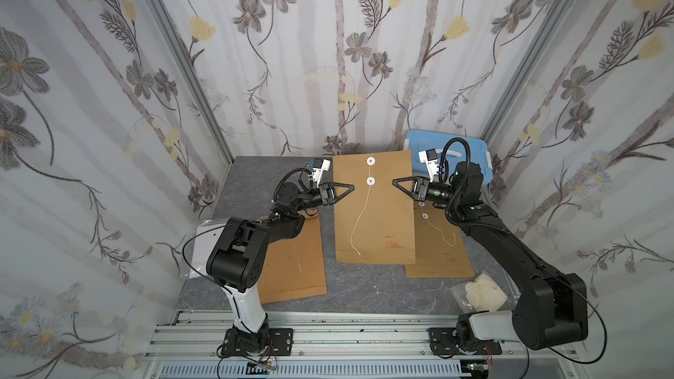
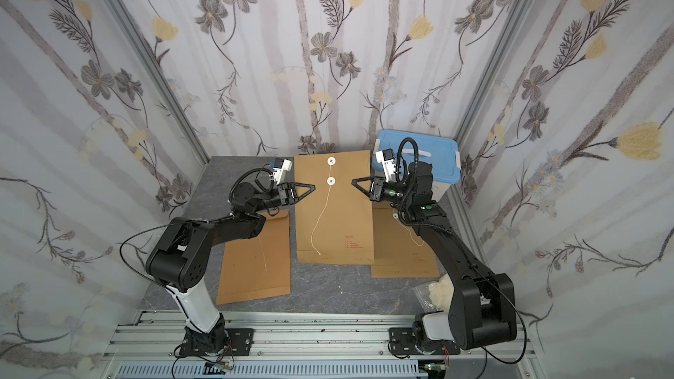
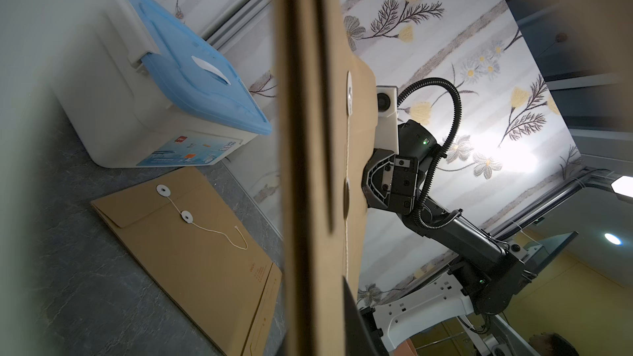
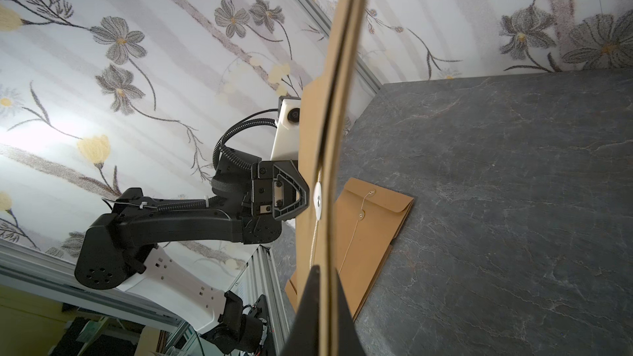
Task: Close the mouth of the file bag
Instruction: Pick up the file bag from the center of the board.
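Where the file bag (image 1: pixel 374 213) is: held up off the grey table (image 1: pixel 364 286), just beside the blue-lidded box (image 1: pixel 450 147), on the side of the box toward your left arm.
Left gripper (image 1: pixel 352 188): clamped on the bag's long edge farther from the box.
Right gripper (image 1: pixel 395 181): clamped on the long edge nearer the box; in the right wrist view the bag runs edge-on between its fingers (image 4: pixel 305 320).
Long axis: it runs from the box's end of the table back toward your arm bases, with the mouth at the box's end.
Discs: the white upper disc (image 1: pixel 371 160) and lower disc (image 1: pixel 371 181) sit midway between your grippers, so neither arm is nearer.
String (image 1: pixel 359 215): thin, pale and loose; it trails from the lower disc away from the box's end and also links the two discs.
Look: flat plain brown paper, with small red print (image 1: pixel 394 245) near the closed end.
Flap (image 1: pixel 372 169): it seems folded down; you cannot tell whether it lies flush.
Judgement: the mouth is already fastened, and winding the string further would need one gripper freed.
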Robot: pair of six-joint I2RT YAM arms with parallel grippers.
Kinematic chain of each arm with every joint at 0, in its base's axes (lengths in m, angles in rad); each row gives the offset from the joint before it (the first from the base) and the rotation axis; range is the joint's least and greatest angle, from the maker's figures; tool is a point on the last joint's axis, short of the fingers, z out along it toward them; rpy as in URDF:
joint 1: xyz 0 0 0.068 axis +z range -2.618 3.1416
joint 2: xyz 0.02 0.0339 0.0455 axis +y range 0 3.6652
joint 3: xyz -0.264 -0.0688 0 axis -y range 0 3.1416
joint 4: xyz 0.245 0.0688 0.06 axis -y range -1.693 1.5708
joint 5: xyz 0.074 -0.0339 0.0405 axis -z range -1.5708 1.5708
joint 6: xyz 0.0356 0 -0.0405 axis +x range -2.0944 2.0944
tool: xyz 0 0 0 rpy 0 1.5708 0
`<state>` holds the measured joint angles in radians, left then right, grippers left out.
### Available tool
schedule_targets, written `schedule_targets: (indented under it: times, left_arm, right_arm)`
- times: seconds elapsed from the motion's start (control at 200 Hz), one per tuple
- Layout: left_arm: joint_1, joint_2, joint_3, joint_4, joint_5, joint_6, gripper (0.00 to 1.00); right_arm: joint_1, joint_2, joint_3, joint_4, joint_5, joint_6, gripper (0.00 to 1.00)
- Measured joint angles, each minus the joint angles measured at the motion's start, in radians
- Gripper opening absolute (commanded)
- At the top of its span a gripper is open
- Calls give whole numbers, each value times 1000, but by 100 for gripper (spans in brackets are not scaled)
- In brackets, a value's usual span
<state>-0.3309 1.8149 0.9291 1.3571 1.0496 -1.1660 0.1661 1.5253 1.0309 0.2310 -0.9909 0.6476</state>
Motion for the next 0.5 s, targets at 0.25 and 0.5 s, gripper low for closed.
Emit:
schedule_targets:
  times: [0.25, 0.5]
  left_arm:
    - [3, 1, 0, 0, 1, -13, 0]
    - [3, -18, 0, -32, 0, 18, 0]
  right_arm:
    - [1, -2, -3, -8, 0, -9, 0]
    - [2, -20, -8, -42, 32, -29, 49]
